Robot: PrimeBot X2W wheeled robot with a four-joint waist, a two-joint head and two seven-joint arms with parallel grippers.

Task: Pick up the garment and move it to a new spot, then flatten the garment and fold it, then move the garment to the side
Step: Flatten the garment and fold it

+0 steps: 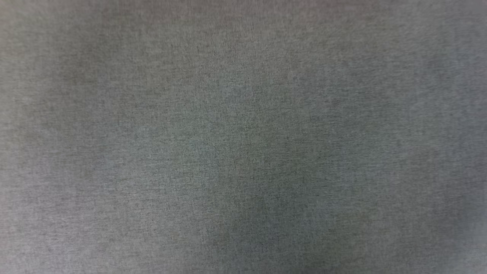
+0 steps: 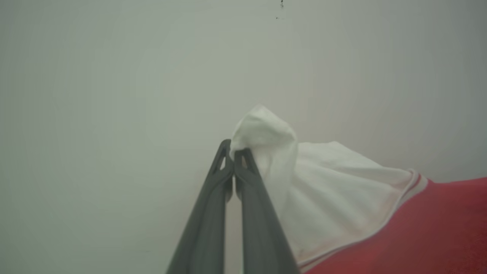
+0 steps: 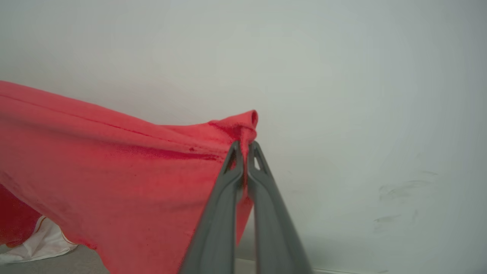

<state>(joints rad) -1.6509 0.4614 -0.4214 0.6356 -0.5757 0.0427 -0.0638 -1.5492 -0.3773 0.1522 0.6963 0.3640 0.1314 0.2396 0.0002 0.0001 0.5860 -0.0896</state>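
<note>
In the left wrist view my left gripper (image 2: 233,152) is shut on the white sleeve of the garment (image 2: 335,190), whose fabric bunches above the fingertips and runs off to the right into the red body with striped trim. My right gripper (image 3: 245,150) in the right wrist view is pinched shut on a red edge of the garment (image 3: 114,171). From there the red cloth stretches to the left and hangs down, held up in front of a pale wall. A bit of white sleeve shows at the lower left under the red cloth.
The head view looks down on a plain grey fabric-like surface (image 1: 243,137), blurred. Behind the garment both wrist views show a pale wall (image 3: 361,95) with faint scuff marks at the right. A strip of grey surface (image 3: 76,262) shows at the bottom of the right wrist view.
</note>
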